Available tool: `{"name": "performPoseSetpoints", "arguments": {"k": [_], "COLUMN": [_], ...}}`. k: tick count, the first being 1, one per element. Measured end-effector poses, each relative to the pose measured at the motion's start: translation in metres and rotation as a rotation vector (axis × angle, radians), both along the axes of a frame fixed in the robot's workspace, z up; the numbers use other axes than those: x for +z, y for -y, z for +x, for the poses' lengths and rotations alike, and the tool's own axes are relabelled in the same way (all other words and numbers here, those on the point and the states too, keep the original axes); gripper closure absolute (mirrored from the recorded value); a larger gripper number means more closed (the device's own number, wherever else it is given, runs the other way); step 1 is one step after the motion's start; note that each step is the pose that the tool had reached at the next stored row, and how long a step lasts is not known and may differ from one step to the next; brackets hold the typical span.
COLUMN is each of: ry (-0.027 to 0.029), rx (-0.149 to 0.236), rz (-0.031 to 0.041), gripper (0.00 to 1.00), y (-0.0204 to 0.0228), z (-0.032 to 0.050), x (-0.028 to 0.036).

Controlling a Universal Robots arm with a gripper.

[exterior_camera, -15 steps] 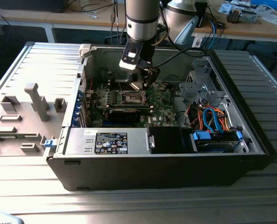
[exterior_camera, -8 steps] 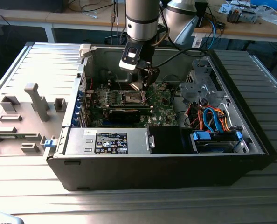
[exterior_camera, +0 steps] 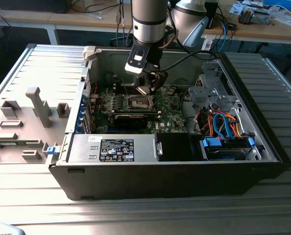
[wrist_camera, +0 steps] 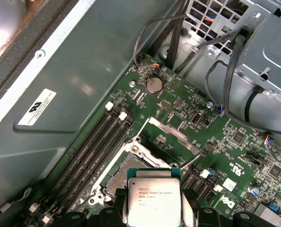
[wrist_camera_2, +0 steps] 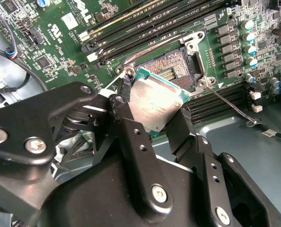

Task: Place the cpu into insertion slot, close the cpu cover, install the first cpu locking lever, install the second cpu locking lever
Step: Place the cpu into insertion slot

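Now my gripper (wrist_camera_2: 154,101) pinches the cpu (wrist_camera: 153,198) by two opposite edges, just above the insertion slot (wrist_camera_2: 171,66). The slot's dark centre lies bare, and the cpu cover (wrist_camera: 171,135) stands swung open beside it.

A robotics lab: robot arm (exterior_camera: 148,22) over an opened PC case (exterior_camera: 160,180) on a ribbed metal table (exterior_camera: 278,208), cluttered wooden benches (exterior_camera: 273,30) behind.
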State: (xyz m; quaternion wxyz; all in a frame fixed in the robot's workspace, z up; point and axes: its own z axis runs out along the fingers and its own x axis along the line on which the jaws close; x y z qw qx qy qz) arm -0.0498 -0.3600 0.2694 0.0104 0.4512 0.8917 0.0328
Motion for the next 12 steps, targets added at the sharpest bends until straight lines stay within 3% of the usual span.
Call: {"name": "performPoseSetpoints", "arguments": {"k": [12], "ry": [0.0], "rx": [-0.011], "rz": [0.0001], "gripper": [0.46], "y": [0.0], "z": [0.0], "x": [-0.0008]}}
